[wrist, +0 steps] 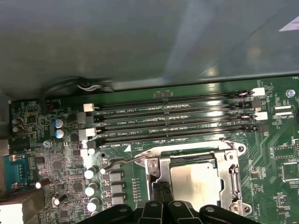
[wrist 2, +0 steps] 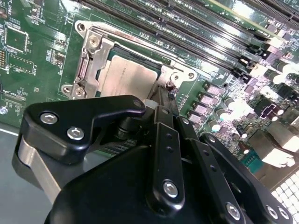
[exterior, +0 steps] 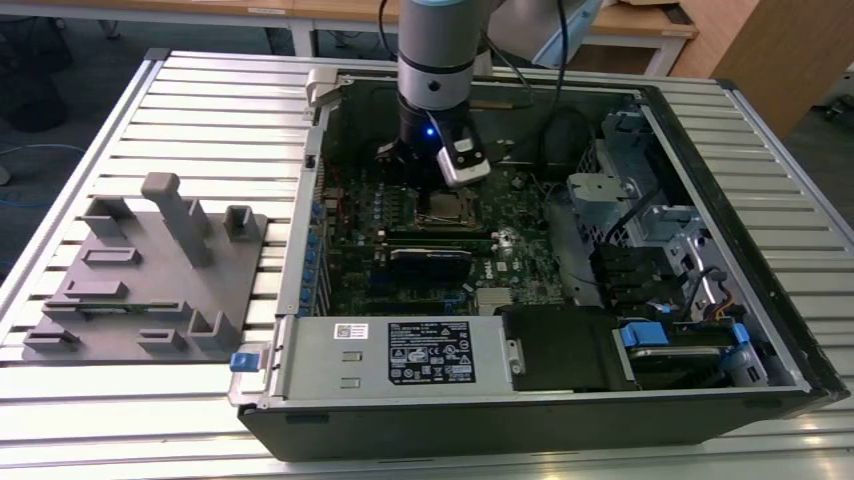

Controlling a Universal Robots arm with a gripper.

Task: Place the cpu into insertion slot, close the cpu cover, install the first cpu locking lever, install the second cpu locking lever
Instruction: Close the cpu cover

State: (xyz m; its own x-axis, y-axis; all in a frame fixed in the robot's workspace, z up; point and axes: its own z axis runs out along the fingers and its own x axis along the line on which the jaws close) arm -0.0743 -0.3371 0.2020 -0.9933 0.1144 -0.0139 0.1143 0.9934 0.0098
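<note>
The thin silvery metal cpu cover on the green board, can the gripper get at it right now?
Probably yes. The gripper sits right at the edge of the thin silvery square-framed cpu cover, which lies over the pale metal-topped cpu, and nothing stands between them.

You are working on a table whose top is made of parallel pale metal slats, as seen in the exterior view. Two items lie directly on it. An open computer case lies on its side with its open face upward, taking up the middle and the exterior view's right of the top. A grey fixture plate lies flat just beside the case, toward the exterior view's left. It carries several raised blocks and one tall upright post. Bare slats show around both items.
</note>
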